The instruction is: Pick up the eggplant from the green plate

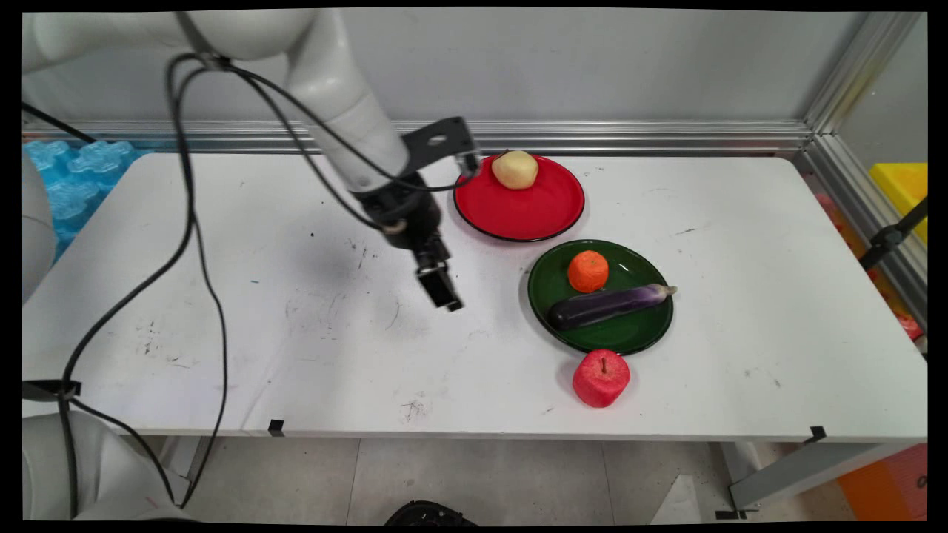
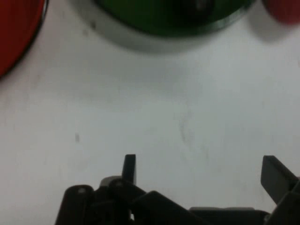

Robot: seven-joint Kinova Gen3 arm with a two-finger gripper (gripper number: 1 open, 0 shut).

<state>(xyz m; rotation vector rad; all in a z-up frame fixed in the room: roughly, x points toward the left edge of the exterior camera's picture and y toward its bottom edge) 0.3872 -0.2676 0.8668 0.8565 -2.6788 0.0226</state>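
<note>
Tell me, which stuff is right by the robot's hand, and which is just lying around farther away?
By the hand:
- gripper, open and empty, over the bare table
- green plate with orange and eggplant
- red plate with potato

Farther off:
- red apple
- blue foam
- yellow box

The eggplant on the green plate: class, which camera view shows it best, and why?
The main view. There the eggplant lies whole on the green plate beside the orange. The hand view catches only the plate's edge and a dark blur.
</note>
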